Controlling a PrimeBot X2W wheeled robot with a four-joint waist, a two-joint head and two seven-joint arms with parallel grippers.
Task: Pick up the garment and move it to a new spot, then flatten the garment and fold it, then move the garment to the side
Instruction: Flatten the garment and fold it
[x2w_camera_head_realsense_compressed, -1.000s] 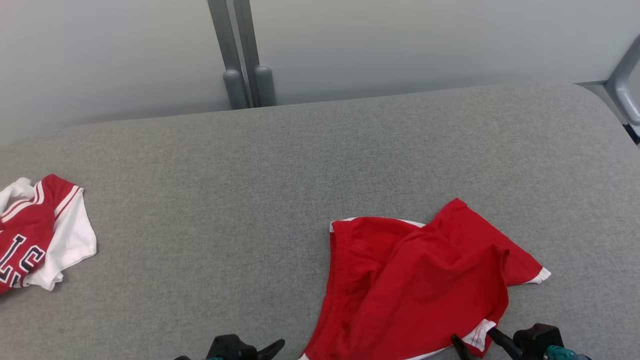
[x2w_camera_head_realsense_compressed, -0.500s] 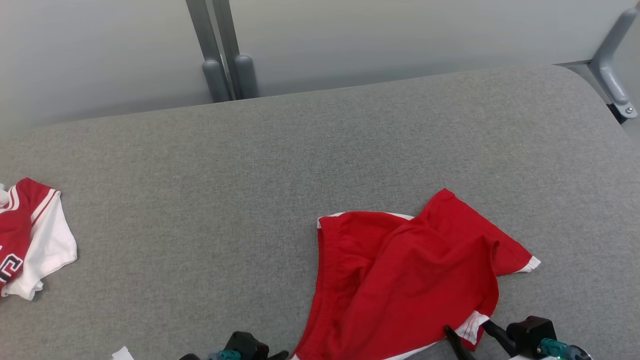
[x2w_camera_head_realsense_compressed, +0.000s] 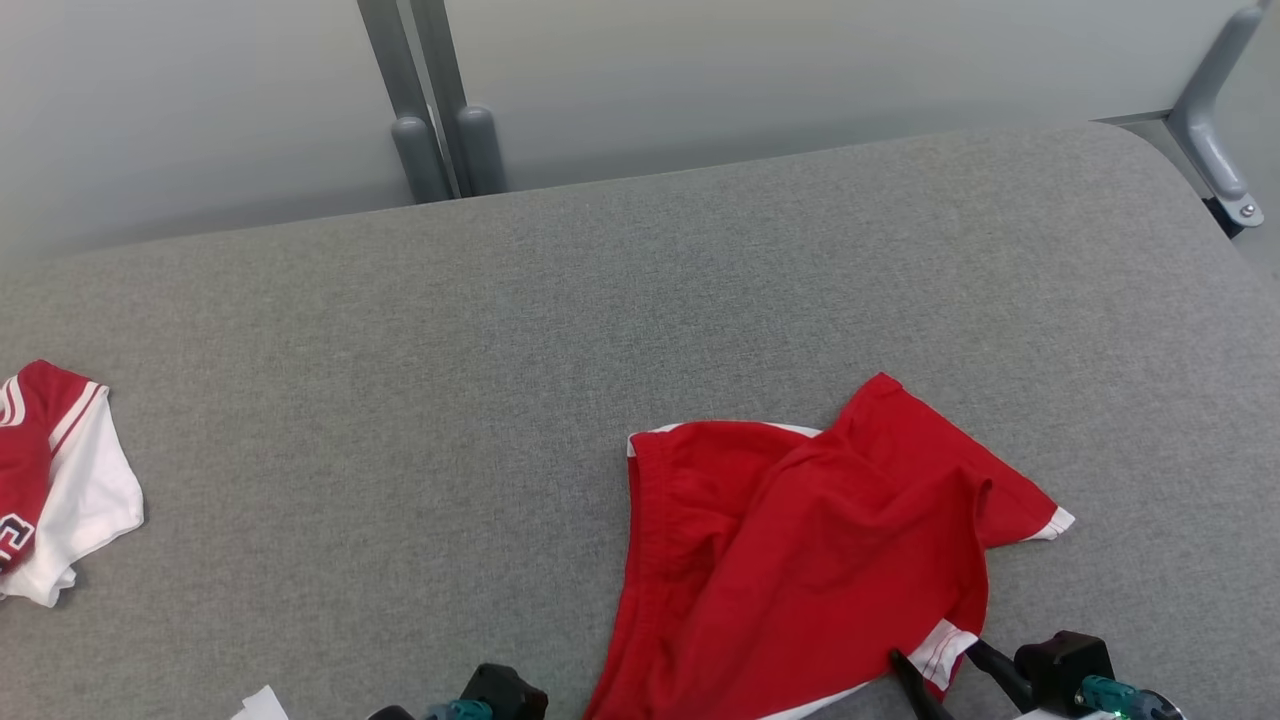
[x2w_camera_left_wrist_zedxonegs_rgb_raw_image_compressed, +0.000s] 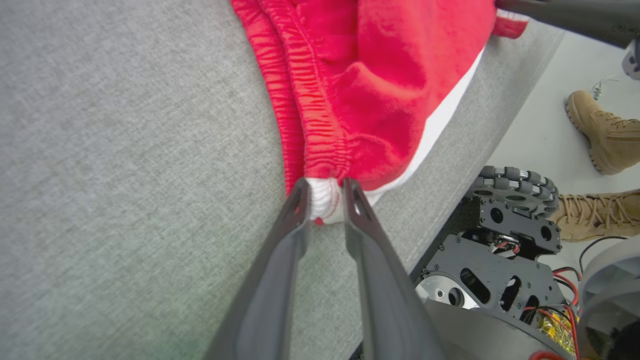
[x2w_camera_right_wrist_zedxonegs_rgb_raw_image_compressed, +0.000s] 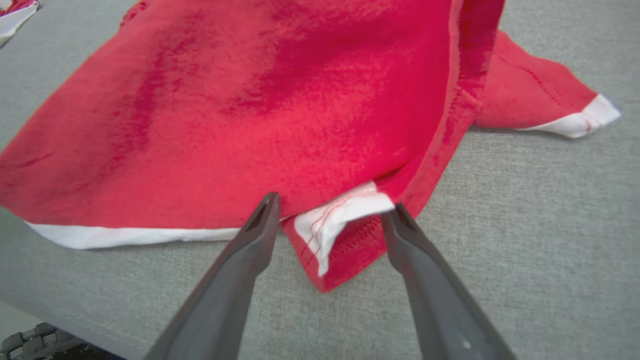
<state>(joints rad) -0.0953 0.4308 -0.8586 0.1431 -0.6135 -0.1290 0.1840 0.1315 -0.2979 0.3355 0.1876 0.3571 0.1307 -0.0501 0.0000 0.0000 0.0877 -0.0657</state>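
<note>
Probably a test lab: grey padded table (x2w_camera_head_realsense_compressed: 700, 300), bare wall (x2w_camera_head_realsense_compressed: 800, 80)

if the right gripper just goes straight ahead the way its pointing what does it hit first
Most likely the white-trimmed hem corner of the red fabric shorts, lying between the right gripper's open fingers. Depth is unclear; the grey fabric surface lies just beneath.
</note>
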